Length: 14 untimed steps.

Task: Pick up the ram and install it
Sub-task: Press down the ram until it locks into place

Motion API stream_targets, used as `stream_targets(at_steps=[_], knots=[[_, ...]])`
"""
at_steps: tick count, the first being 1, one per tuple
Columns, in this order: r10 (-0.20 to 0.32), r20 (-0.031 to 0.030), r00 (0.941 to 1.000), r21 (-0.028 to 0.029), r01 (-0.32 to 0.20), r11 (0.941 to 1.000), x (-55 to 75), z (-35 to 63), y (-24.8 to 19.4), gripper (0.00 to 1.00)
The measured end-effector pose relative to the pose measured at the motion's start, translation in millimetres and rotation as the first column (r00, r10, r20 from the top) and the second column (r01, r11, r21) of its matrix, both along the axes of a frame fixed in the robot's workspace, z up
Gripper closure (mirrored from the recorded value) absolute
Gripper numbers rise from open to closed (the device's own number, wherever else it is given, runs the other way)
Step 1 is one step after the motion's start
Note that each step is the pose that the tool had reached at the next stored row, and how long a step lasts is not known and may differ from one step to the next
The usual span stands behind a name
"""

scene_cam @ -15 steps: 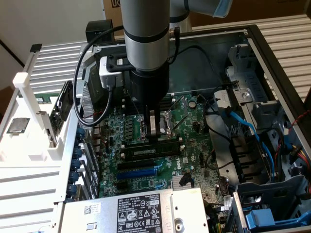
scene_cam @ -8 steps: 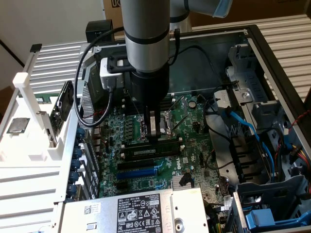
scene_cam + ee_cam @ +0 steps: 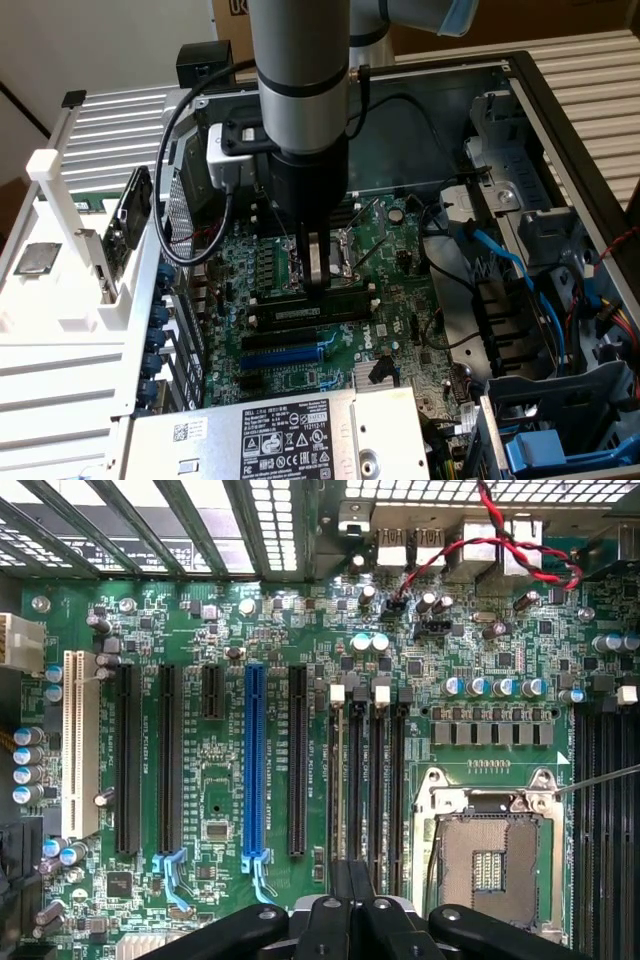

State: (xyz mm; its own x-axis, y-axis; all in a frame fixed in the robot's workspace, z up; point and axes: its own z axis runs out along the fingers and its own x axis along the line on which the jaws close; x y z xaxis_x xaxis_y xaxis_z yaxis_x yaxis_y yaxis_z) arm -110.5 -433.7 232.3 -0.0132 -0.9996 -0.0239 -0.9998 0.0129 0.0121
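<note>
Exterior view showed a big open computer case (image 3: 560,110) with a green motherboard (image 3: 395,290) inside, and the gripper (image 3: 316,285) was low over the board with its fingers (image 3: 316,262) closed together. The ram (image 3: 300,312) stood upright and dark in a memory slot right under the fingers, touching or almost touching them, and I could not tell if it was pushed all the way in. I think the ram is light, stiff and thin, easy to hurt, so it is best held by its long bare edges.
</note>
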Motion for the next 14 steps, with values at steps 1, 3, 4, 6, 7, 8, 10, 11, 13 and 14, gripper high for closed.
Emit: stream_targets(at_steps=[1,3,4,6,7,8,10,11,13,14], knots=[[0.000,-0.0003,1.0000,-0.0002,0.000,1.0000,0.0,-0.1,0.0,0.90],[0.000,-0.0008,1.0000,-0.0001,0.000,1.0000,0.0,-0.4,0.0,0.90],[0.000,-0.0011,1.0000,0.0000,0.000,1.0000,0.0,-0.6,0.0,0.90],[0.000,-0.0019,1.0000,-0.0001,0.000,1.0000,0.1,-1.0,0.0,0.90],[0.000,-0.0022,1.0000,-0.0001,0.000,1.0000,0.1,-1.1,0.0,0.90],[0.000,-0.0026,1.0000,-0.0002,0.000,1.0000,0.1,-1.1,0.0,0.90],[0.000,-0.0030,1.0000,0.0000,0.000,1.0000,0.1,-1.2,0.0,0.90],[0.001,-0.0031,1.0000,0.0001,-0.001,1.0000,0.1,-1.3,0.0,0.90],[0.001,-0.0031,1.0000,0.0002,-0.001,1.0000,0.1,-1.3,-0.1,0.90],[0.002,-0.0031,1.0000,0.0002,-0.002,1.0000,0.1,-1.4,-0.3,0.90]])
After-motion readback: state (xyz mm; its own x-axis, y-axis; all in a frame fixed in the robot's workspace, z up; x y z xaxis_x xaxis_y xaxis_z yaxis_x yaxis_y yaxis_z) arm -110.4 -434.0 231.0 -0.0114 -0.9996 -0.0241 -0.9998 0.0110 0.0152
